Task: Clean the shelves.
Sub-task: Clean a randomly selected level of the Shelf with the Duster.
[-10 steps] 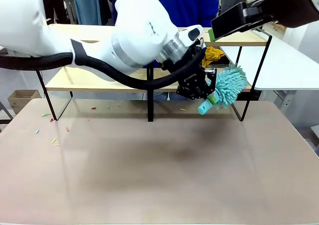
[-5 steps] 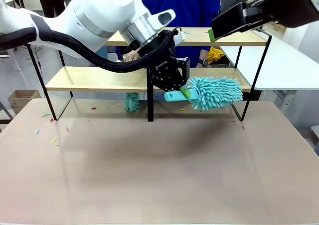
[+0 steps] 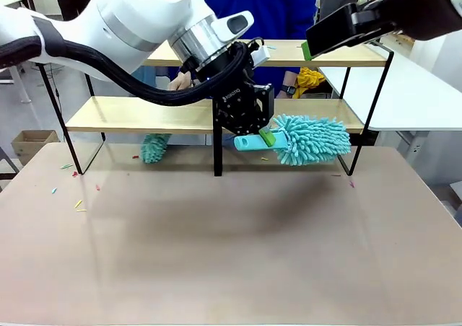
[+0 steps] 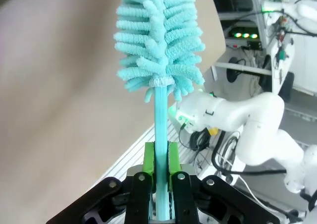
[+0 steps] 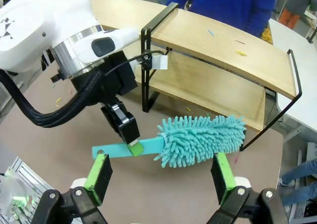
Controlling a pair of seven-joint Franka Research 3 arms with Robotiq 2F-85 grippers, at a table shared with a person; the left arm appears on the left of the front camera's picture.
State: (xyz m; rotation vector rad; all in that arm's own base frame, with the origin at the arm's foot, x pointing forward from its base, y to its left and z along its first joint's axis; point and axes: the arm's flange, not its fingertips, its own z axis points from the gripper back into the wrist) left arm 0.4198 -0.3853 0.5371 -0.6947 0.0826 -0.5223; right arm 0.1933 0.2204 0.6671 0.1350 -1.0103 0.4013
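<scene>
the left pincer (image 3: pixel 263 135), closed on the teal duster (image 3: pixel 312 140), has swung it level to its right, ready to sweep the shelves (image 3: pixel 130 115).

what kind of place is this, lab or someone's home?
Likely a robotics lab, not a home: the shelves stand as a prop on a table, coloured scraps look like staged mess, and the left gripper holds a teal duster.

Far duster (image 3: pixel 154 148) partly behind the shelves (image 3: pixel 130 115)
</scene>
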